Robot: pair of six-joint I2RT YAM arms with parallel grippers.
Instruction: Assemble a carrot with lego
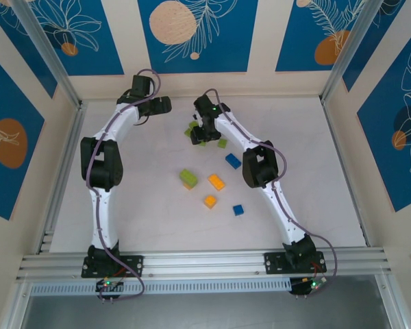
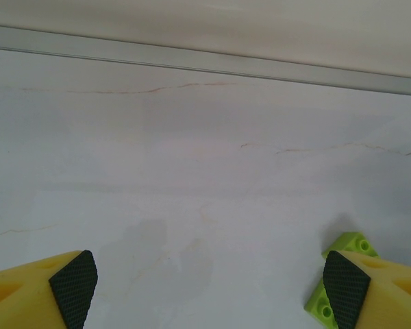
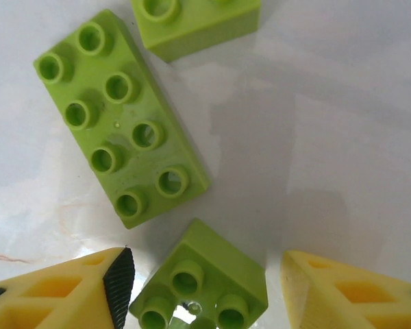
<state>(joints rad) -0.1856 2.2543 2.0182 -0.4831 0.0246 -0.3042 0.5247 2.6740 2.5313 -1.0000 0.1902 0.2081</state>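
The lego lies scattered on the white table [image 1: 137,199]. My right gripper [image 1: 203,134] hangs low over a cluster of lime green bricks at the back. In the right wrist view, the right gripper [image 3: 205,291] stands open astride a small lime brick [image 3: 205,271]; the left pad [image 3: 120,277] is near its corner and the right finger [image 3: 315,288] stands clear of it. A long lime brick [image 3: 120,127] lies just beyond, and another lime brick [image 3: 195,24] at the top edge. My left gripper [image 1: 166,104] is open over bare table, with a lime brick [image 2: 349,244] behind its right finger [image 2: 346,291].
Nearer the arms lie a lime brick [image 1: 188,178], three orange bricks [image 1: 216,181] [image 1: 209,201] and two blue bricks [image 1: 233,161] [image 1: 238,210]. One more lime brick [image 1: 222,142] sits beside the right arm. An aluminium rail [image 2: 205,62] borders the table's far side.
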